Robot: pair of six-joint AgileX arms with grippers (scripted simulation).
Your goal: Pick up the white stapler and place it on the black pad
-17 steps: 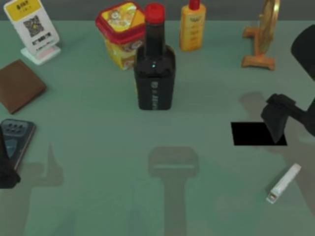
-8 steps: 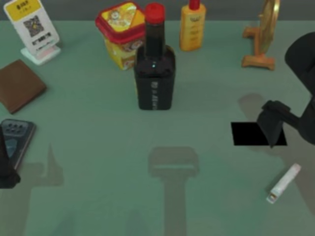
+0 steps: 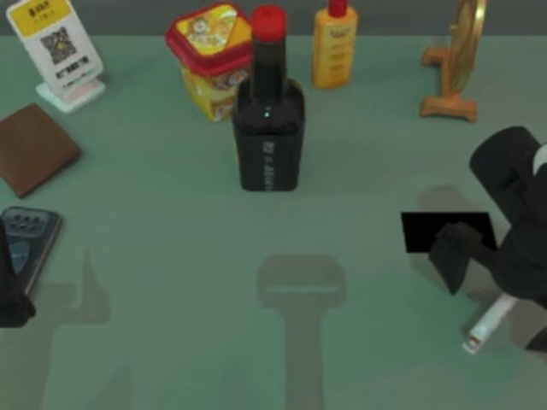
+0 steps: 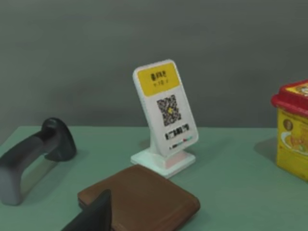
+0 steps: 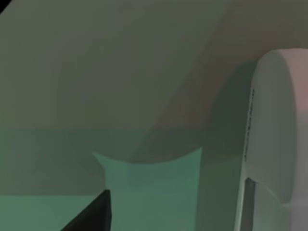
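The white stapler (image 3: 484,330) lies slanted near the front right of the table, its far end hidden under my right arm. In the right wrist view the white stapler (image 5: 276,130) looms large and close, beside one dark finger (image 5: 96,214). My right gripper (image 3: 450,258) hangs open, pointing down at the black pad's front edge, just up-left of the stapler, holding nothing. The black pad (image 3: 427,231) lies flat, partly covered by that gripper and arm. My left gripper (image 3: 10,303) stays parked at the table's left edge, open.
A dark sauce bottle (image 3: 268,128) stands mid-table, with a yellow tub (image 3: 209,55) and a yellow bottle (image 3: 334,47) behind it. A wooden stand (image 3: 457,60) is at back right. On the left lie a QR sign (image 3: 60,47), a brown pad (image 3: 32,147) and a dark grey device (image 3: 32,237).
My right arm has swung forward and down: the gripper went from the pad's right end to its front edge, closer to the stapler, and the arm now covers the stapler's far end.
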